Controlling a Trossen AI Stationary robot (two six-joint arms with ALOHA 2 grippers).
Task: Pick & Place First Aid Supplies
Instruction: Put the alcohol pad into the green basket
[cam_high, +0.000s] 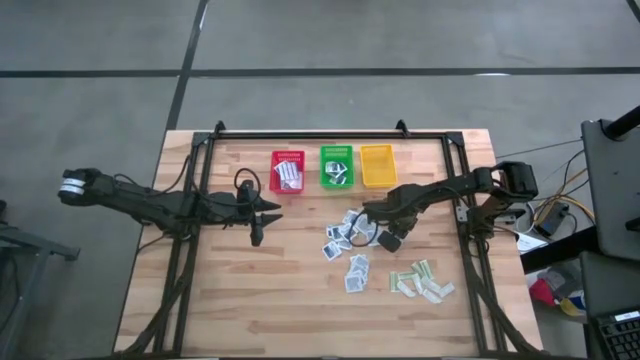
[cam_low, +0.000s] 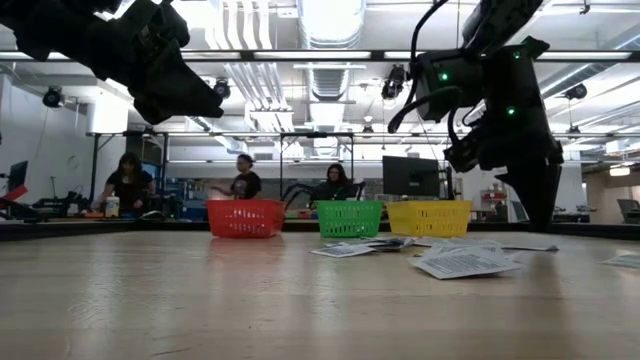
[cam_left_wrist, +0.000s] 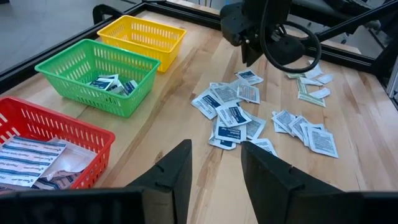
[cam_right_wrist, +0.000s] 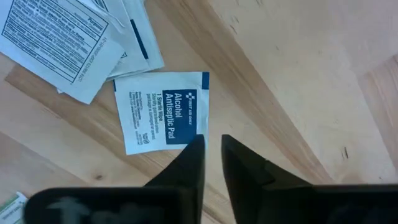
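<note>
The worktop (cam_high: 250, 290) carries three baskets (cam_high: 333, 166) at upper centre. Loose packets (cam_high: 345, 240) lie centre-right. The right end effector (cam_right_wrist: 212, 144), fingers narrowly parted and empty, hovers at one antiseptic pad (cam_right_wrist: 163, 112): likely a pick attempt, needing wider fingers. The left end effector (cam_left_wrist: 214, 163) waits partly open.

A pale wooden surface (cam_high: 250, 290) carries three plastic baskets in a row along its far edge: red (cam_high: 287, 171), green (cam_high: 336, 165) and yellow (cam_high: 377, 165), standing just beside one another. A black metal frame (cam_high: 330, 134) borders the surface. Beyond it, three people (cam_low: 243, 178) sit at workbenches with a dark monitor (cam_low: 410, 176) nearby.
</note>
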